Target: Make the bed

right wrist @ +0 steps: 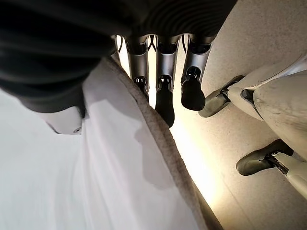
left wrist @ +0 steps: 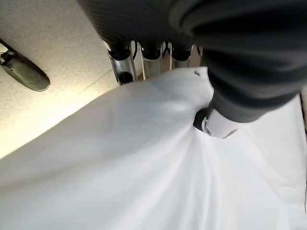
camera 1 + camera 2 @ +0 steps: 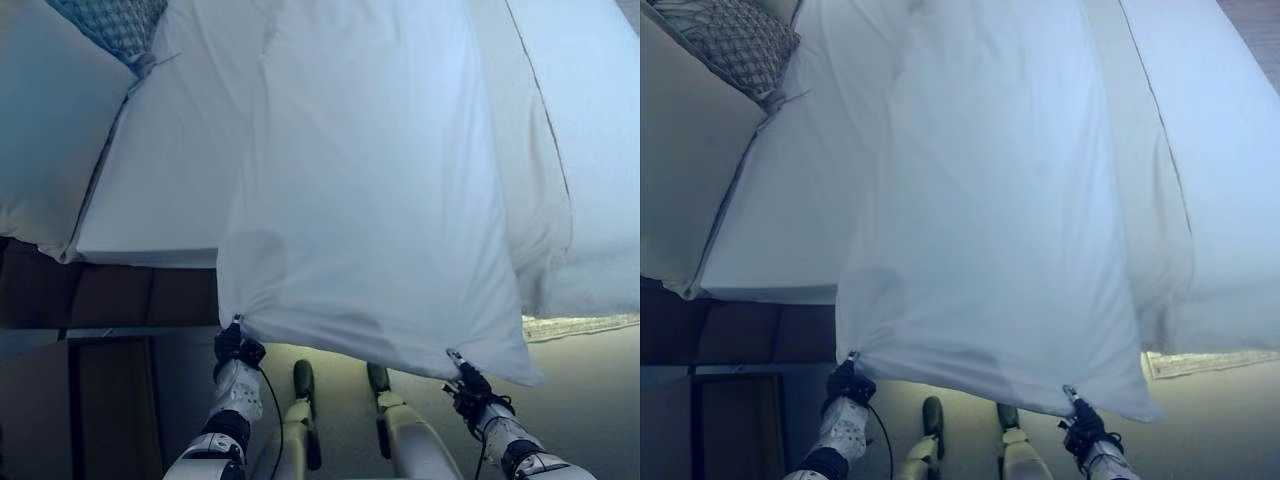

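Note:
A white sheet (image 3: 370, 200) hangs stretched from the bed down to me, its near edge lifted above the floor. My left hand (image 3: 238, 352) is shut on its near left corner, and my right hand (image 3: 468, 388) is shut on its near right corner. In the left wrist view the cloth (image 2: 144, 167) is pinched between the thumb and curled fingers of the left hand (image 2: 240, 72). In the right wrist view the sheet's hemmed edge (image 1: 144, 143) runs between the thumb and fingers of the right hand (image 1: 57, 52).
The white mattress (image 3: 170, 180) lies under the sheet. A white pillow (image 3: 45, 130) and a patterned cushion (image 3: 115, 25) sit at the far left. More white bedding (image 3: 600, 150) drapes on the right. The dark padded bed base (image 3: 110, 295) stands at lower left.

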`<state>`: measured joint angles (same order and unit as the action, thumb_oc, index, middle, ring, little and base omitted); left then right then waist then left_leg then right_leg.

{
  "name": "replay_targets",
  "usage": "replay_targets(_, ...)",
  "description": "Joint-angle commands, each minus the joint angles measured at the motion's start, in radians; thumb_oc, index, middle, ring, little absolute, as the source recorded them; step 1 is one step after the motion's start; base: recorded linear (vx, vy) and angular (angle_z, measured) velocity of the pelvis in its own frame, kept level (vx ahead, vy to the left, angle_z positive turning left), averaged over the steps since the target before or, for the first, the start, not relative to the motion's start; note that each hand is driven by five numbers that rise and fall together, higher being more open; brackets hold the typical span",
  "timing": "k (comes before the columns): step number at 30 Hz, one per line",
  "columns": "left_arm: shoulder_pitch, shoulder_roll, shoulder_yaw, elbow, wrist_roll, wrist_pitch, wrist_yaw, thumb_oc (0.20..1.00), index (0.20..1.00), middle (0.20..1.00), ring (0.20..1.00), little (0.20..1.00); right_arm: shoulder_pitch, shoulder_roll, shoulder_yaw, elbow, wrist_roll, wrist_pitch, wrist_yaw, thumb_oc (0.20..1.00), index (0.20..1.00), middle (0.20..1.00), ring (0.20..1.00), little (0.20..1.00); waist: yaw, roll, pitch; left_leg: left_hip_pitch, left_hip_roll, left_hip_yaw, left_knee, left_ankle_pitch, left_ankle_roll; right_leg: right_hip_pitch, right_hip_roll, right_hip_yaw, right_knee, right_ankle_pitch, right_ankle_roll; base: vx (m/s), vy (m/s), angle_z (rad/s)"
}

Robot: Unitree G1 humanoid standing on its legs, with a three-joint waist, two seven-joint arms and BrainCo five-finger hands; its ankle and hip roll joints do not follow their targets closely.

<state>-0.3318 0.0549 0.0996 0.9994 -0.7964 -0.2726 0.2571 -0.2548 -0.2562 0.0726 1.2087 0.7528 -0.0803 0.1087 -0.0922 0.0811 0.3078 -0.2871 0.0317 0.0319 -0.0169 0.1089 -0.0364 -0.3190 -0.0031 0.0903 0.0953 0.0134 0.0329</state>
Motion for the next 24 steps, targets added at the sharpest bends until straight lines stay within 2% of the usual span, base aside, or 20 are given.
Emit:
replay_targets(1, 0.215, 0.073, 0.009, 0.182, 0.090, 0.062, 0.016, 1.000, 1.000, 1.000, 1.000, 1.000, 0.151, 0.021, 0.036, 0.097, -0.080, 0.073, 0.003, 1.000, 1.000, 1.000, 1.000, 1.000, 0.029, -0.060, -0.013, -0.041, -0.023, 0.015, 0.061, -0.060, -0.008, -0.017, -0.088, 0.038, -0.057, 0.053, 0.095, 0.00, 0.000, 0.00)
replay_targets(4, 0.230, 0.076, -0.097, 0.151, 0.200, 0.090, -0.046, 1.000, 1.000, 1.000, 1.000, 1.000, 0.149, 0.023, 0.036, 0.092, -0.095, 0.058, -0.020, 1.000, 1.000, 1.000, 1.000, 1.000, 0.026, -0.057, -0.019, -0.032, -0.023, 0.011, 0.046, -0.052, -0.010, -0.011, -0.087, 0.032, -0.064, 0.056, 0.097, 0.00, -0.018, 0.04)
replay_targets(6, 0.228, 0.077, -0.102, 0.155, 0.199, 0.088, -0.053, 1.000, 1.000, 1.000, 1.000, 1.000, 0.146, 0.023, 0.036, 0.097, -0.094, 0.055, -0.022, 1.000, 1.000, 1.000, 1.000, 1.000, 0.026, -0.056, -0.020, -0.031, -0.023, 0.009, 0.044, -0.051, -0.011, -0.009, -0.088, 0.030, -0.067, 0.056, 0.097, 0.00, -0.015, 0.03)
replay_targets(8, 0.238, 0.089, -0.177, 0.105, 0.257, 0.090, -0.109, 1.000, 1.000, 1.000, 1.000, 1.000, 0.146, 0.026, 0.038, 0.089, -0.087, 0.051, -0.018, 1.000, 1.000, 1.000, 1.000, 1.000, 0.025, -0.052, -0.021, -0.029, -0.021, 0.001, 0.039, -0.046, -0.014, -0.004, -0.087, 0.023, -0.071, 0.056, 0.097, -0.01, -0.039, 0.11)
replay_targets(12, 0.248, 0.101, -0.222, 0.117, 0.322, 0.093, -0.148, 1.000, 1.000, 1.000, 1.000, 1.000, 0.147, 0.034, 0.045, 0.083, -0.082, 0.044, -0.020, 1.000, 1.000, 1.000, 1.000, 1.000, 0.024, -0.051, -0.023, -0.025, -0.022, -0.006, 0.035, -0.046, -0.014, 0.001, -0.087, 0.019, -0.074, 0.054, 0.097, 0.00, -0.029, 0.05)
replay_targets(16, 0.272, 0.139, -0.304, 0.118, 0.499, 0.098, -0.214, 1.000, 1.000, 1.000, 1.000, 1.000, 0.154, 0.032, 0.050, 0.068, -0.092, 0.031, -0.010, 1.000, 1.000, 1.000, 1.000, 1.000, 0.024, -0.048, -0.025, -0.025, -0.023, -0.003, 0.035, -0.048, -0.015, 0.002, -0.089, 0.018, -0.079, 0.055, 0.100, 0.01, -0.005, 0.03)
replay_targets(19, 0.272, 0.139, -0.304, 0.118, 0.499, 0.098, -0.214, 1.000, 1.000, 1.000, 1.000, 1.000, 0.155, 0.032, 0.050, 0.068, -0.092, 0.031, -0.010, 1.000, 1.000, 1.000, 1.000, 1.000, 0.024, -0.048, -0.025, -0.025, -0.023, -0.003, 0.035, -0.048, -0.015, 0.002, -0.089, 0.019, -0.079, 0.055, 0.100, 0.00, 0.000, 0.00)
replay_targets(20, 0.284, 0.177, -0.303, 0.089, 0.527, 0.069, -0.201, 1.000, 1.000, 1.000, 1.000, 1.000, 0.160, 0.028, 0.062, 0.020, -0.100, 0.007, -0.014, 1.000, 1.000, 1.000, 1.000, 1.000, 0.024, -0.051, -0.025, -0.025, -0.023, 0.000, 0.039, -0.054, -0.015, 0.000, -0.088, 0.020, -0.076, 0.053, 0.102, 0.00, 0.000, 0.00)
replay_targets(21, 0.284, 0.177, -0.303, 0.089, 0.527, 0.069, -0.201, 1.000, 1.000, 1.000, 1.000, 1.000, 0.160, 0.028, 0.062, 0.020, -0.100, 0.007, -0.014, 1.000, 1.000, 1.000, 1.000, 1.000, 0.024, -0.051, -0.025, -0.025, -0.023, 0.000, 0.039, -0.054, -0.015, 0.000, -0.088, 0.020, -0.076, 0.053, 0.102, 0.00, 0.000, 0.00)
replay_targets(24, 0.265, 0.229, -0.376, -0.046, 0.563, 0.027, -0.239, 1.000, 1.000, 1.000, 1.000, 1.000, 0.158, 0.006, 0.113, -0.127, -0.162, -0.055, -0.049, 1.000, 1.000, 1.000, 1.000, 1.000, 0.019, -0.053, -0.023, -0.030, -0.023, 0.005, 0.038, -0.054, -0.016, -0.006, -0.087, 0.022, -0.078, 0.054, 0.105, 0.00, 0.000, 0.00)
